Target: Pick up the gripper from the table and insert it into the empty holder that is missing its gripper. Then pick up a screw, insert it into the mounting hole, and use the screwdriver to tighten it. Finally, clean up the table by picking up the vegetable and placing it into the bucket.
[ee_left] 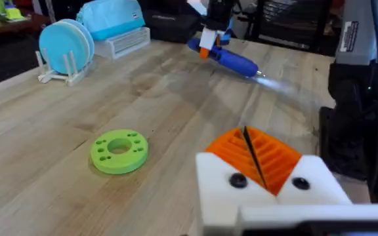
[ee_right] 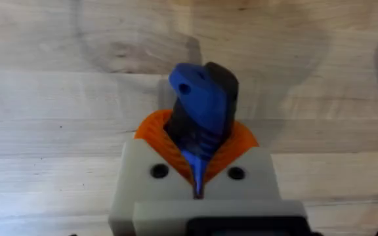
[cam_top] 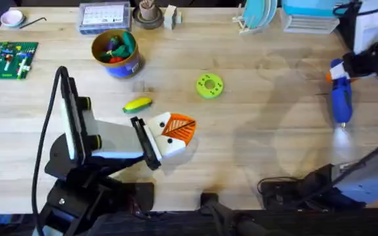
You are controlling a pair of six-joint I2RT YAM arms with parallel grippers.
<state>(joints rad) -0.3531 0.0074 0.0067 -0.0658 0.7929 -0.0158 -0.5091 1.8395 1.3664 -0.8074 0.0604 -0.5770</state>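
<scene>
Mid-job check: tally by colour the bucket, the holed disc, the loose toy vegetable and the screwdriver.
Blue: 2, the bucket and the screwdriver
Green: 1, the disc
Yellow: 1, the vegetable
Total: 4

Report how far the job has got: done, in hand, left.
Done: not clear; no loose orange piece lies on the table. In hand: the right hand grips the blue screwdriver, raised over the table's right side. The left hand sits closed mid-table. Left: the yellow vegetable lies outside the bucket.
</scene>
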